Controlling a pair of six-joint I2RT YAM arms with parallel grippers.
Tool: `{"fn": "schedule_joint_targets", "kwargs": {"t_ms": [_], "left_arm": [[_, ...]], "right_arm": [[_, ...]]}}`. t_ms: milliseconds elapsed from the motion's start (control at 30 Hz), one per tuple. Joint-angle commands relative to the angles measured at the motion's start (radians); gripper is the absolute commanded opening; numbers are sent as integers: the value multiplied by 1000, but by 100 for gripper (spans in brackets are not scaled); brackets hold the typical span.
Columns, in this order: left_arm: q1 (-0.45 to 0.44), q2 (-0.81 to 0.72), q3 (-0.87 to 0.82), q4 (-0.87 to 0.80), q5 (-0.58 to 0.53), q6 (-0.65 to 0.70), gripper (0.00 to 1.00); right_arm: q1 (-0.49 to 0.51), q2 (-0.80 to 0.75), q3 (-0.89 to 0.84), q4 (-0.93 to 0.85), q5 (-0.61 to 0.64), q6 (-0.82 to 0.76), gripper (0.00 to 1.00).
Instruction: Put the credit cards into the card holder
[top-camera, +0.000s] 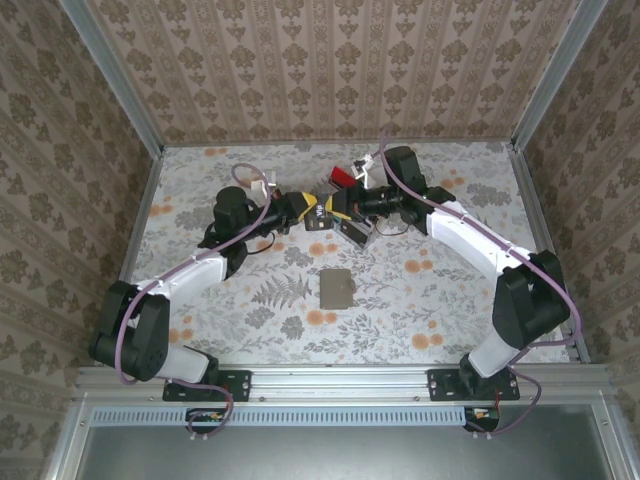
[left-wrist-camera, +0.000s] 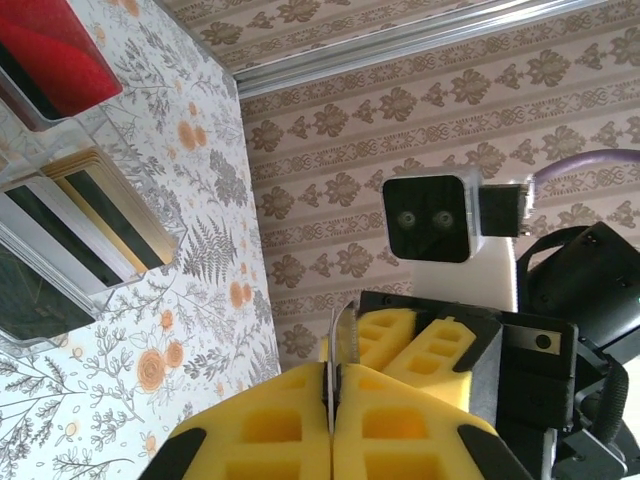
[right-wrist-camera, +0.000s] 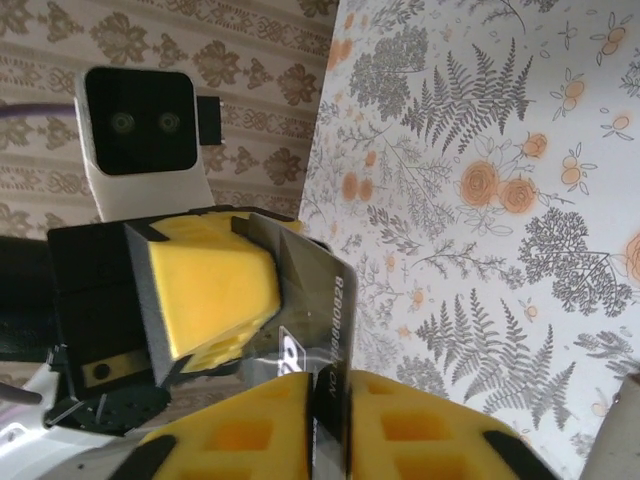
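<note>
Item one: left gripper (left-wrist-camera: 330, 392), yellow foam pads pressed together on the thin edge of a dark glossy plastic credit card (left-wrist-camera: 342, 335), which stands up out of the seam between them; I log this tool as clamped on the card. Item two: right gripper (right-wrist-camera: 330, 405), yellow pads to either side of the same card, whose face shows a row of embossed digits in the right wrist view. The pads sit very close to the card, but I cannot tell whether they press on it or stand just off it. Item three: the two grippers meet tip to tip above the far middle of the fern-and-flower patterned table (top-camera: 420, 300), the card raised off the surface between them. Item four: flat, roughly square grey card holder (top-camera: 337, 288), lying on the table nearer the arm bases than the grippers and well apart from both. I cannot make out from above whether it lies open or folded. Item five: clear plastic slotted rack (left-wrist-camera: 150, 255), on the table beneath the right gripper. It holds a red plastic card (left-wrist-camera: 55, 50) in one slot and a beige card (left-wrist-camera: 105, 225) in another, among dark-faced cards. Item six: the right arm's white wrist camera housing (left-wrist-camera: 430, 215), facing the left wrist lens above the joined pads.
</note>
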Motion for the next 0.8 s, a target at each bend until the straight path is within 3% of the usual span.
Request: {"fn": "schedule_joint_targets", "kwargs": {"t_ms": [0,333,567,767], "left_arm": [[-5,-18,-9,67,11,-18,1],[-5,-18,-4,98,7,-56,3],[-6,-29,-8,136,1,-86,19],[-5,-35,-3,130,-1,-83,21]], "right_arm": [[4,15,-15,71,-60,31,23],[3,43,-47,209,-134,110,28],[-6,30,-8,-27,22,-22,20],[-28,23,-42,0,51,16,17]]}}
